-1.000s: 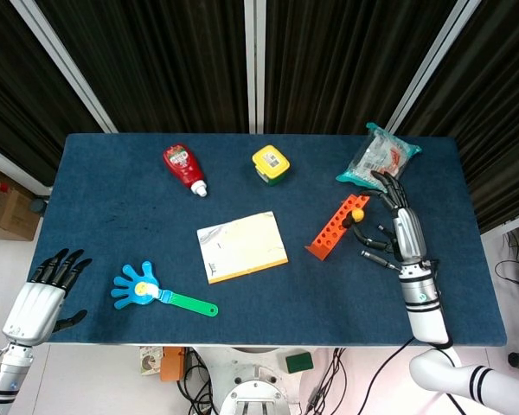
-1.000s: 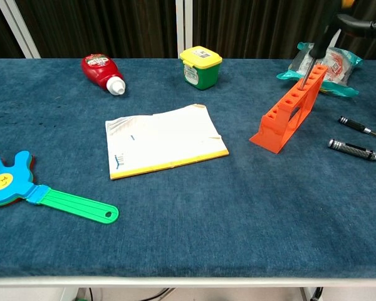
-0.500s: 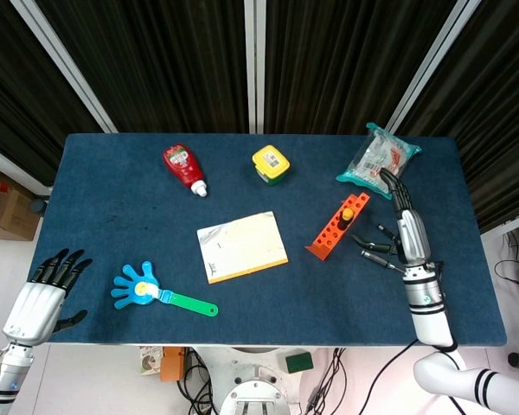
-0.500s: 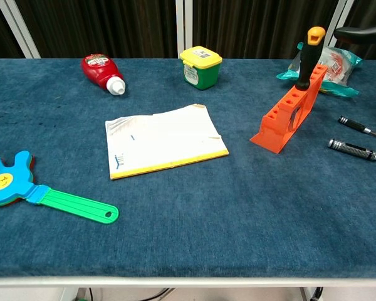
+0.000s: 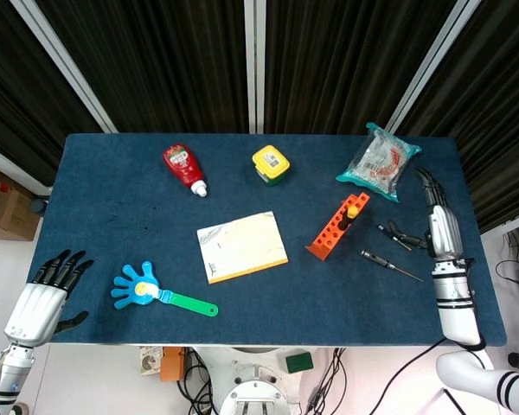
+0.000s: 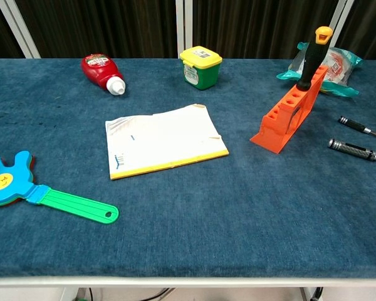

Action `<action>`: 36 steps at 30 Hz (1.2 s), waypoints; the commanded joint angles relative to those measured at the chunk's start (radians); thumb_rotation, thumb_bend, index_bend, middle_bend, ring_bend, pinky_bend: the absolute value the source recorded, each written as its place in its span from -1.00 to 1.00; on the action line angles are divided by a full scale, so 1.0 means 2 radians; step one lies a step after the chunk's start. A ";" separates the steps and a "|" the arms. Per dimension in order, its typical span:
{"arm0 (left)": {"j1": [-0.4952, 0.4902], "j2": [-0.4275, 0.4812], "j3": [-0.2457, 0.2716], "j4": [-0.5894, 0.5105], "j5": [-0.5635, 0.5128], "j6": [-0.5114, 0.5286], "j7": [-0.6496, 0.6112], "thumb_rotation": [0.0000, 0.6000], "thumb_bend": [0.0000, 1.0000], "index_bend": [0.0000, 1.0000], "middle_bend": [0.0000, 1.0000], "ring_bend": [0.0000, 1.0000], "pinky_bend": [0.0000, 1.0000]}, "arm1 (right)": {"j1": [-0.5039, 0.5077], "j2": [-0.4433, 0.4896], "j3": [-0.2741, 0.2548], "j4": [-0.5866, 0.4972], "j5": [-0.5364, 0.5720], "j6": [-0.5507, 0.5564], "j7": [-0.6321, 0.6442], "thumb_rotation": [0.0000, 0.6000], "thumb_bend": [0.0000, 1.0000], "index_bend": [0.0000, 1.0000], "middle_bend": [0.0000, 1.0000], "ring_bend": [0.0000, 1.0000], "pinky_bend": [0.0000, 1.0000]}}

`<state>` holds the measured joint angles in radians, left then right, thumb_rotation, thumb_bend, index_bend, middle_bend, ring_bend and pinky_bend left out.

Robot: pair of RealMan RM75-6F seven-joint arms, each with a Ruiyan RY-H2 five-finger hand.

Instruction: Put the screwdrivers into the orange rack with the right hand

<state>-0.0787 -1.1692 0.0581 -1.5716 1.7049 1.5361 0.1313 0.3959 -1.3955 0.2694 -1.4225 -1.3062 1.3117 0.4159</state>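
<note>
The orange rack (image 5: 336, 227) (image 6: 288, 112) stands right of the table's middle. A screwdriver with a black handle and yellow cap (image 5: 352, 210) (image 6: 311, 51) stands upright in its far end. Two slim black screwdrivers lie on the cloth to the rack's right: one nearer the back (image 5: 394, 234) (image 6: 360, 126), one nearer the front (image 5: 389, 264) (image 6: 354, 149). My right hand (image 5: 438, 223) hovers at the table's right edge beside them, fingers apart and holding nothing; the chest view does not show it. My left hand (image 5: 43, 290) hangs open off the table's front left corner.
A red bottle (image 5: 184, 168) and a yellow-lidded green jar (image 5: 270, 164) sit at the back. A snack packet (image 5: 379, 161) lies behind the rack. A yellow-edged notepad (image 5: 241, 246) is in the middle, and a blue hand clapper with a green handle (image 5: 160, 292) lies front left.
My right hand let go of the yellow-capped screwdriver, which now stands in the rack, and drew back to the right edge of the table. The left hand stayed put.
</note>
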 commanded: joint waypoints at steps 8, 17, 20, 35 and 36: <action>-0.001 -0.002 0.001 -0.001 0.001 -0.004 0.004 1.00 -0.89 -0.69 -0.83 -0.94 -0.64 | 0.020 0.045 -0.015 0.003 0.204 -0.162 -0.215 1.00 -0.22 -0.45 -1.00 -1.00 -1.00; -0.004 -0.001 0.000 -0.002 -0.004 -0.010 0.002 1.00 -0.89 -0.69 -0.83 -0.94 -0.64 | 0.042 0.001 -0.017 0.035 0.255 -0.174 -0.275 1.00 -0.33 -0.31 -1.00 -1.00 -1.00; -0.004 0.001 0.000 -0.001 -0.005 -0.010 -0.003 1.00 -0.89 -0.69 -0.83 -0.94 -0.64 | 0.050 -0.014 -0.010 0.047 0.269 -0.179 -0.279 1.00 -0.34 -0.20 -1.00 -1.00 -1.00; -0.006 0.003 -0.002 0.000 -0.009 -0.013 -0.010 1.00 -0.89 -0.69 -0.83 -0.94 -0.63 | 0.082 -0.064 -0.002 0.075 0.304 -0.183 -0.336 1.00 -0.35 -0.12 -1.00 -1.00 -1.00; -0.006 0.003 -0.002 0.000 -0.009 -0.013 -0.010 1.00 -0.89 -0.69 -0.83 -0.94 -0.63 | 0.084 -0.066 -0.001 0.077 0.308 -0.184 -0.340 1.00 -0.35 -0.12 -1.00 -1.00 -1.00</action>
<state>-0.0917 -1.1630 0.0547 -1.5706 1.6868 1.5091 0.1115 0.5576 -1.5205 0.2656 -1.2735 -0.6979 0.9466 -0.2548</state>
